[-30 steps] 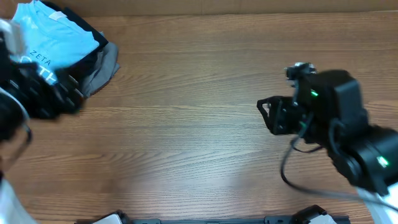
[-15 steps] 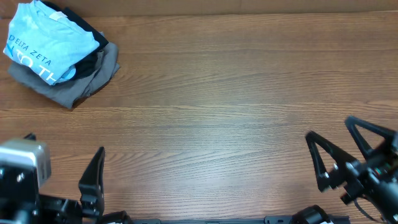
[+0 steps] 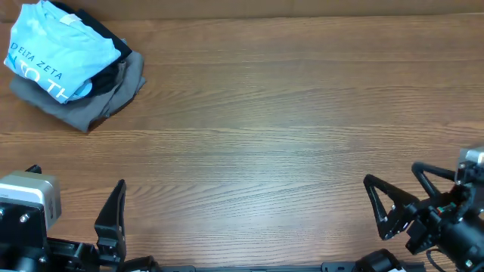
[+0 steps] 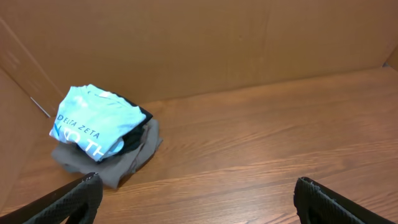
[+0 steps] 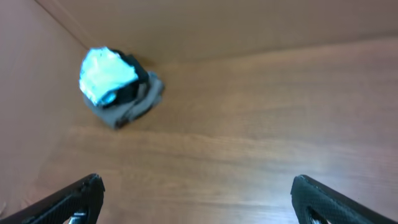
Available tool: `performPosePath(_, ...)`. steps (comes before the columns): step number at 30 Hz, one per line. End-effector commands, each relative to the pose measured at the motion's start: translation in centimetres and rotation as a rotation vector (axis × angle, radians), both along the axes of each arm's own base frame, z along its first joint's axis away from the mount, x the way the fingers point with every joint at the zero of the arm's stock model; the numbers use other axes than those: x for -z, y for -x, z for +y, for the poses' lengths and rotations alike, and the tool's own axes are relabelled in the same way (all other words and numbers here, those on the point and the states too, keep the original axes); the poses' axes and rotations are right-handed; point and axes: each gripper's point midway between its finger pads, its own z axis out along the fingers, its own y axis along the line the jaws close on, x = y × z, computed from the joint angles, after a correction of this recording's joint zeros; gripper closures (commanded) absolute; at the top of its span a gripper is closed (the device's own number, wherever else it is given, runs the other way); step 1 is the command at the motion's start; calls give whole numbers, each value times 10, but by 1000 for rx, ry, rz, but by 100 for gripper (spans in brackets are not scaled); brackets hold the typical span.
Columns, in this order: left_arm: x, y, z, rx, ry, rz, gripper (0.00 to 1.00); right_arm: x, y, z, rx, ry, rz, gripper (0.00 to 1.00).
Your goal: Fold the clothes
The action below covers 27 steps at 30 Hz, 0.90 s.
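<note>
The clothes, a folded sky-blue T-shirt with white lettering, lie on top of a pile at the table's far left corner. The same shirt appears in the left wrist view and, blurred, in the right wrist view. My left gripper is at the near left edge, open and empty, well away from the pile; its wide-apart fingers frame bare wood. At the near right edge, my right gripper also stands open with nothing between its fingers.
Under the blue shirt lie a black folded garment and a grey folded garment. A brown cardboard wall runs along the back and left side of the wooden table.
The left arm has drawn back from over the pile to the near left edge. The right arm has moved from mid-right to the near right edge. The blue shirt now lies uncovered.
</note>
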Motion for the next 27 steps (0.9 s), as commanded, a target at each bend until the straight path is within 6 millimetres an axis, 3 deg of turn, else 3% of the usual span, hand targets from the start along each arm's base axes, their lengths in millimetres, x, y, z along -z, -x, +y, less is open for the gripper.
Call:
performPosePath(1, 2, -2, 2, -9, 10, 10, 0, 9, 0, -14, 56, 63, 15, 0)
performPosePath(7, 1, -1, 2, -9, 10, 10, 0, -7, -33, -48, 297, 99, -182, 0)
performPosePath(11, 2, -2, 2, -9, 11, 11, 0, 6, -64, -50, 351, 110, -347, 0)
performPosePath(14, 2, -2, 2, -9, 10, 10, 0, 42, -85, -44, 351, 68, -406, 0)
performPosePath(17, 2, -2, 2, -9, 10, 10, 0, 93, -95, -34, 305, 43, -425, 0)
performPosePath(22, 2, -2, 2, -9, 10, 10, 0, 151, -95, -28, 275, 7, -489, 0)
performPosePath(27, 2, -2, 2, -9, 10, 10, 0, 189, -88, -26, 258, -12, -524, 0)
